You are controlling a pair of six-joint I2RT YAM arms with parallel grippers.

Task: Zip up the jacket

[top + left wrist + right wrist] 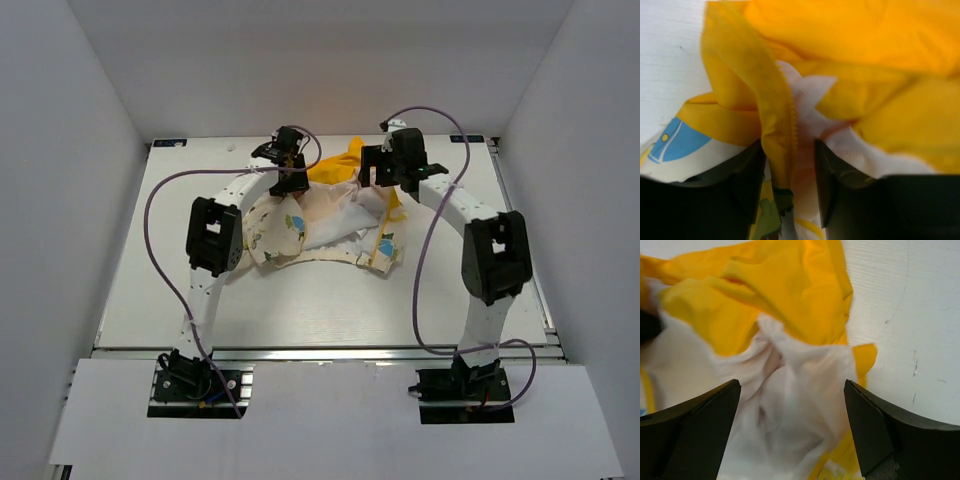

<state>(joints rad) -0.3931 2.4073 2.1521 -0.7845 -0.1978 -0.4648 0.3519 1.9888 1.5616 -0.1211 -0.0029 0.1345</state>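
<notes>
Jacket (322,222) lies crumpled between both arms on the counter (330,305), yellow hood away from the bases; long axis unclear. Left gripper (790,187) is opening around the yellow zipper edge (785,130). Right gripper (792,432) hangs spread wide over white fabric. No legible writing.

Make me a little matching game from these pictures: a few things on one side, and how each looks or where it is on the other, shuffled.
Things:
1. left gripper
2. right gripper
3. hood
4. sleeve cuff

Descriptions:
A. fingers wide apart above crumpled white fabric
B. bright yellow, at the far end of the jacket
C. yellow zipper edge runs between its fingers
D. cream with small prints, lying nearest the robot's bases

Pairs: 1-C, 2-A, 3-B, 4-D
</notes>
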